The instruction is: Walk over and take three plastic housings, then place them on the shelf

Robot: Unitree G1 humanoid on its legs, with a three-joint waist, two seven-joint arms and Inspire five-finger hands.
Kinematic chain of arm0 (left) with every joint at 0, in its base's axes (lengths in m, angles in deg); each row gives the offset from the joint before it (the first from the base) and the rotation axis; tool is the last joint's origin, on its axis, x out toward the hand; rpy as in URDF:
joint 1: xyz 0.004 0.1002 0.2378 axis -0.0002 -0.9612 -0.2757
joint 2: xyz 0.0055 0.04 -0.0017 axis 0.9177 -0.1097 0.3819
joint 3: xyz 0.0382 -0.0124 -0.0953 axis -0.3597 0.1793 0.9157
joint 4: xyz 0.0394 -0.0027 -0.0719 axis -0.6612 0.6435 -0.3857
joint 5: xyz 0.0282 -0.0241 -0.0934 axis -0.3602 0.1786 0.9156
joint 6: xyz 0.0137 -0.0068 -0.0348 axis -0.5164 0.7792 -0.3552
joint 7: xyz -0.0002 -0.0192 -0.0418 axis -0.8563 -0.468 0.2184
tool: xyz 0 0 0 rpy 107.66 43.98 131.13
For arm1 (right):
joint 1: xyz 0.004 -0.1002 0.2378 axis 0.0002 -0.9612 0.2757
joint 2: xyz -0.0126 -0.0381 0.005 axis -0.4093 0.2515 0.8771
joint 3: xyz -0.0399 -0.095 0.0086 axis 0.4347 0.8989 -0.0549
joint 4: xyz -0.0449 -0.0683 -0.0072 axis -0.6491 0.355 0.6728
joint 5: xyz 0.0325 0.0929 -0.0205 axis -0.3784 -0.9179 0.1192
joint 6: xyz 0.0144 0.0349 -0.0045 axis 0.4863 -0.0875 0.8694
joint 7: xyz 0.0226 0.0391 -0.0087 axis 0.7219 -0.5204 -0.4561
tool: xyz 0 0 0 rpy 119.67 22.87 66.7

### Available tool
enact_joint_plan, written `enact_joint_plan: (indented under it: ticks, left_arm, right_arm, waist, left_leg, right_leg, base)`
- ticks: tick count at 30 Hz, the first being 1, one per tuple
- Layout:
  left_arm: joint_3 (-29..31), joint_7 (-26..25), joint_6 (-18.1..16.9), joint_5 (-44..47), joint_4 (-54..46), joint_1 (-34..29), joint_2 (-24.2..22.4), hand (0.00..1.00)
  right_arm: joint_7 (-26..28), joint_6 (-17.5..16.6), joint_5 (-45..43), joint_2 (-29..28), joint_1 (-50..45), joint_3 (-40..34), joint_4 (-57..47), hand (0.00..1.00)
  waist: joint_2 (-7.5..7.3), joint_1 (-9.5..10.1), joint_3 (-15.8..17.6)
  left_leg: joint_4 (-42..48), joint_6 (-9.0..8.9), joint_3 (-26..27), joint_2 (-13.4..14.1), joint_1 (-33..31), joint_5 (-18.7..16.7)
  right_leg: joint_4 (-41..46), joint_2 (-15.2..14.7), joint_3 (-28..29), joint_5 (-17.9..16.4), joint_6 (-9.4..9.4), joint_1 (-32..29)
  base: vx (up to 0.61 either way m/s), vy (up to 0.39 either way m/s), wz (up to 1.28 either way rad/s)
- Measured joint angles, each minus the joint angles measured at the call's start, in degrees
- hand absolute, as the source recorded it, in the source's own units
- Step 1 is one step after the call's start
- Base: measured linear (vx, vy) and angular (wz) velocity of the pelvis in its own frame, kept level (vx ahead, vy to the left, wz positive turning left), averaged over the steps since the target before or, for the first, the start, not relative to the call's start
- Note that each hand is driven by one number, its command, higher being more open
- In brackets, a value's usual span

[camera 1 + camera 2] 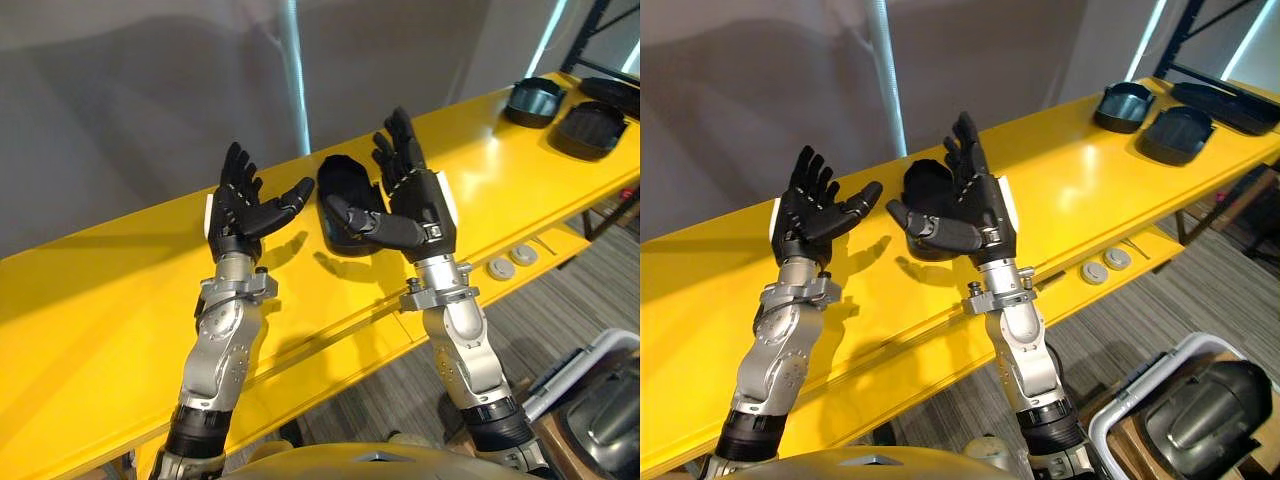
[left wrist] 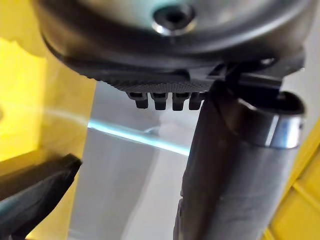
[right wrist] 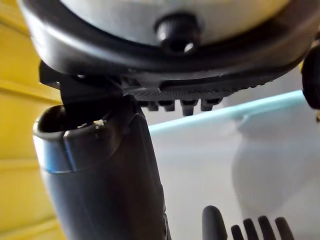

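While the left robot hand and the right robot hand are being held up, fingers spread and empty, a plastic housing is being seen on the yellow table, just beyond the right one.

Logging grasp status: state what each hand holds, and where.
Nothing held. Left hand and right hand are open, empty; a black housing lies on the yellow surface.
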Motion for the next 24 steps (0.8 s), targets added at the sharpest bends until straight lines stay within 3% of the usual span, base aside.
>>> enact_joint_plan:
  ticks: [6, 13, 17, 24]
  left_arm:
    - [4.92, 1.89, -1.97, -0.04, -1.57, -5.83, -0.28, 1.00]
    - [7.27, 5.70, -2.56, -2.21, -4.25, -12.63, -1.14, 1.00]
    - [7.24, 8.91, -3.77, -2.12, -7.62, -15.38, -1.20, 1.00]
    - [6.81, 8.60, -5.03, -2.22, -8.43, -16.60, -1.30, 1.00]
  right_arm:
    - [2.45, 3.58, -0.10, -0.67, -0.01, 4.13, 2.12, 1.00]
    - [2.62, 8.16, 0.08, -1.68, -0.55, 7.93, 4.46, 1.00]
    - [-1.55, 10.93, 0.17, -2.55, -2.33, 9.55, 5.99, 1.00]
    - [-10.06, 14.51, 1.23, -2.76, -6.21, 9.56, 8.63, 1.00]
  waist:
    - [0.13, 2.44, -0.58]
    - [-0.51, 3.68, -0.97]
    - [-0.98, 4.03, -1.25]
    - [-0.97, 3.94, -1.27]
  left_leg:
    - [0.00, -0.06, -2.18, -0.08, -0.82, 0.41]
    - [-0.01, -0.11, -3.42, -0.08, -1.61, 0.80]
    - [-0.02, -0.07, -3.70, -0.12, -1.93, 0.77]
    - [-0.02, -0.25, -3.69, -0.06, -2.52, 0.89]
  right_leg:
    - [-0.30, 0.02, -2.36, -0.20, -0.28, 0.68]
    - [-0.33, 0.05, -3.87, -0.40, -0.50, 0.75]
    - [-0.33, 0.04, -4.17, -0.47, -0.54, 0.68]
    - [-0.33, 0.07, -4.29, -0.47, -0.55, 0.08]
  base:
    - [0.01, -0.001, 0.21]
    - [0.00, 0.005, 0.10]
    - [0.00, 0.002, 0.02]
    - [0.00, 0.000, 0.00]
